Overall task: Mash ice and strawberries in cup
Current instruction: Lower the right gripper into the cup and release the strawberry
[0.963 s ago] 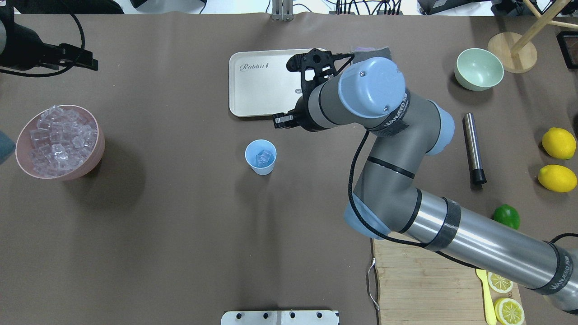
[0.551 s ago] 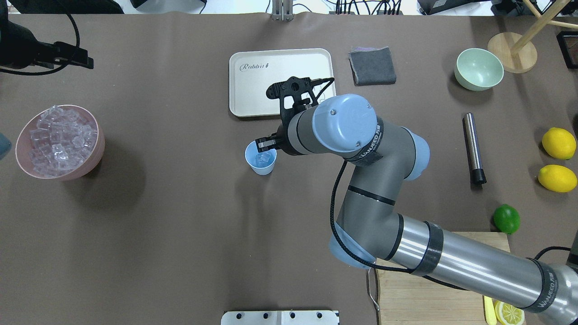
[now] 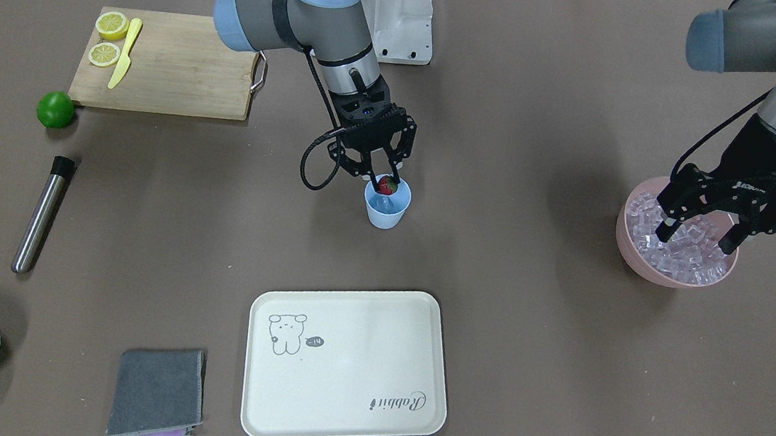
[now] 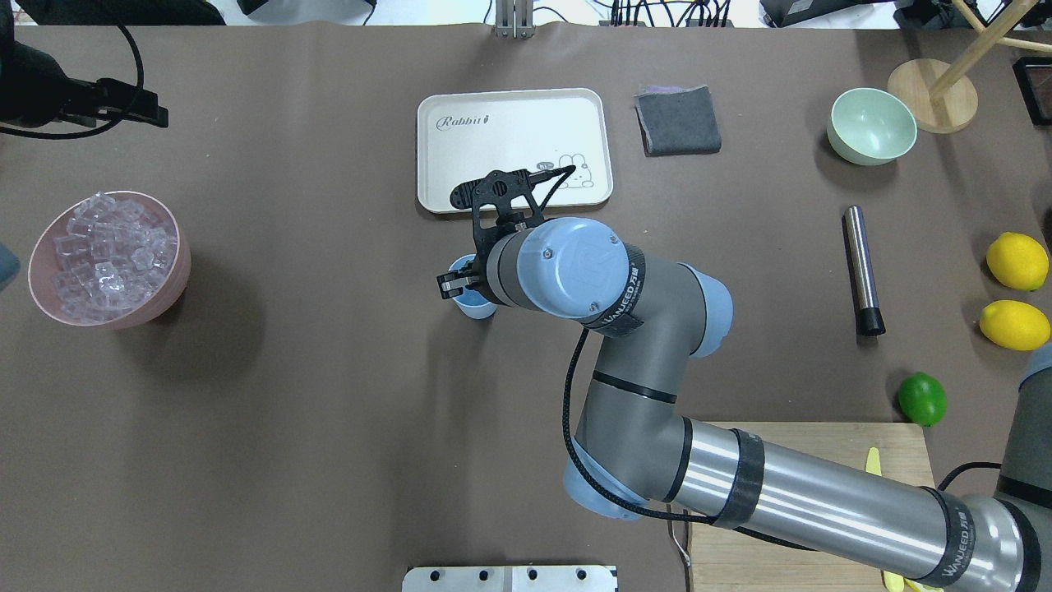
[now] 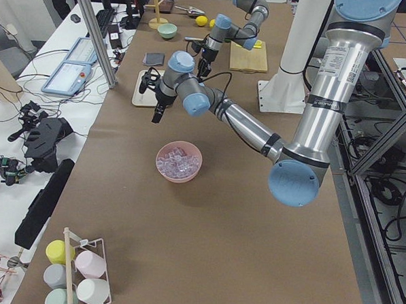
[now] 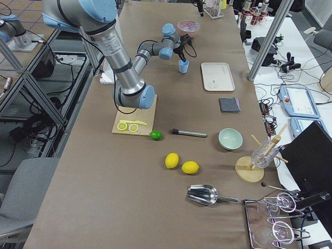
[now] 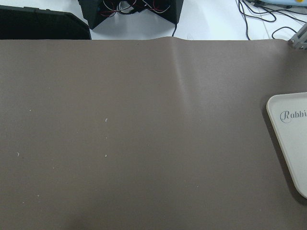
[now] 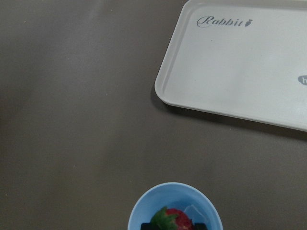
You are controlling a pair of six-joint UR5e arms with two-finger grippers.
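Table (image 3: 522, 373): brown, and it carries everything named here.
Tray (image 3: 345, 363): cream, lying flat just beyond the cup on the side away from the robot. It is printed "Rabbit" in script near one corner. A small animal drawing has a speech bubble that seems to read "hi".
Pink bowl (image 3: 640, 260): stands left of the cup and is heaped with ice (image 3: 687, 257).
Left tool (image 3: 698, 237): fingers spread wide, holding nothing. It hangs in the air. It overlaps the pink bowl in the front view, but the overhead view shows it clear of the bowl. The white lettering on its body is too small to read.
Right tool (image 3: 385, 178): points down into the cup's mouth, fingers narrowed and pinching the strawberry.
Cup (image 3: 386, 212): light blue and upright at the table's middle, with a clear cube at its bottom.
Strawberry (image 3: 387, 187): red with green leaves, held at the cup's rim level, above the cube.
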